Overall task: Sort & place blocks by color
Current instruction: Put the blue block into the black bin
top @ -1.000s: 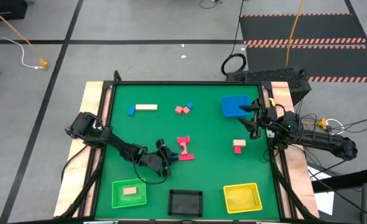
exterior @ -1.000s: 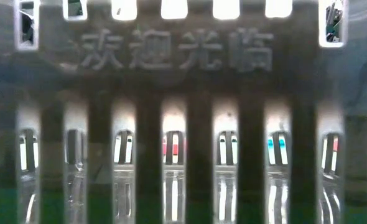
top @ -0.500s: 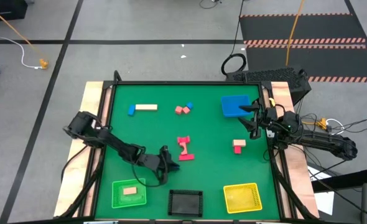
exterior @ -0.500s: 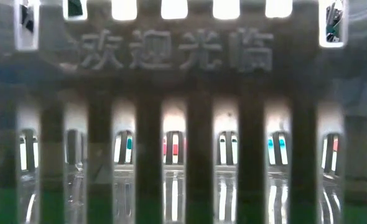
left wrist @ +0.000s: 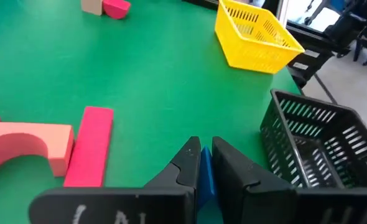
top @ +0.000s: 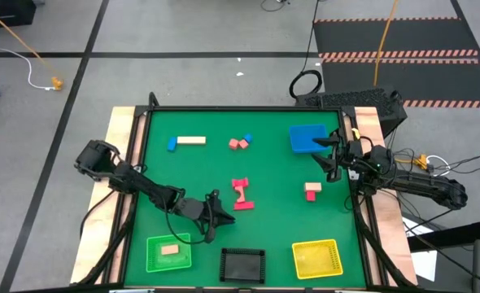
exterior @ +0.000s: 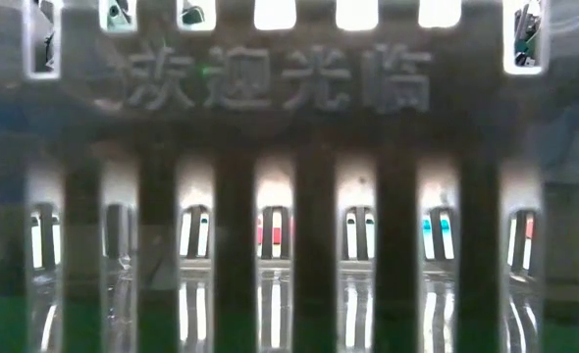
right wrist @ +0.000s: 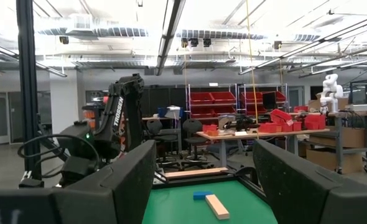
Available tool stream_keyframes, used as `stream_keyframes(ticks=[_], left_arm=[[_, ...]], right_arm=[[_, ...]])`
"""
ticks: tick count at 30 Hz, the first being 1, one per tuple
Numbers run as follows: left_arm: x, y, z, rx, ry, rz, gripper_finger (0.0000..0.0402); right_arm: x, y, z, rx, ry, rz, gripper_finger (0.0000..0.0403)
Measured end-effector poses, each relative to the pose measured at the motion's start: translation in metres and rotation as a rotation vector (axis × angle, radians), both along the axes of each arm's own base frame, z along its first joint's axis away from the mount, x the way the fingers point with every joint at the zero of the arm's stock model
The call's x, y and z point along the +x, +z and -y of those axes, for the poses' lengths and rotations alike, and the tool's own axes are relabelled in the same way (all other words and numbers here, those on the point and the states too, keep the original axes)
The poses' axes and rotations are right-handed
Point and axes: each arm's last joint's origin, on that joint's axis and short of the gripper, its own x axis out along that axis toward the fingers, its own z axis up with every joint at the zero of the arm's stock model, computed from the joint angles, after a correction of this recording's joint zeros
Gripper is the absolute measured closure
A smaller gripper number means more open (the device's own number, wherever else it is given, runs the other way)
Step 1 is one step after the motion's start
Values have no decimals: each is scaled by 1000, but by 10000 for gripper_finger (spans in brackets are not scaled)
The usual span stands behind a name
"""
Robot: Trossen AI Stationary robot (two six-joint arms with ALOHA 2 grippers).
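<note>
The left gripper [top: 216,213] is clenched on a thin blue block [left wrist: 206,176] near the black mesh tray [top: 242,264] (just left of the pink bar [left wrist: 90,145] and arch [left wrist: 23,146]), while the right gripper [top: 331,155] waits released beside the flat blue tray [top: 307,137].

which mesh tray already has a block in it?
The green mesh tray, holding one tan wooden block. The black mesh tray and yellow mesh tray hold none.
</note>
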Motion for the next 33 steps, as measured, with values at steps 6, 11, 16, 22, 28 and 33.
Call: stream_keyframes(ticks=[6, 11, 16, 22, 28, 33], left_arm=[[3, 10, 3, -57, -53, 93, 373], [2, 16, 9, -123, -158, 134, 373], [-1, 18, 18, -171, -212, 135, 373], [-7, 29, 33, -206, -270, 247, 373], [-12, 31, 42, -185, -295, 270, 373], [-12, 38, 53, -178, -294, 299, 372]], right_arm=[[0, 0, 0, 0, 0, 1, 145], [0, 0, 0, 0, 0, 0, 145], [0, 0, 0, 0, 0, 0, 145], [0, 0, 0, 0, 0, 0, 145], [0, 0, 0, 0, 0, 0, 145], [0, 0, 0, 0, 0, 1, 145]])
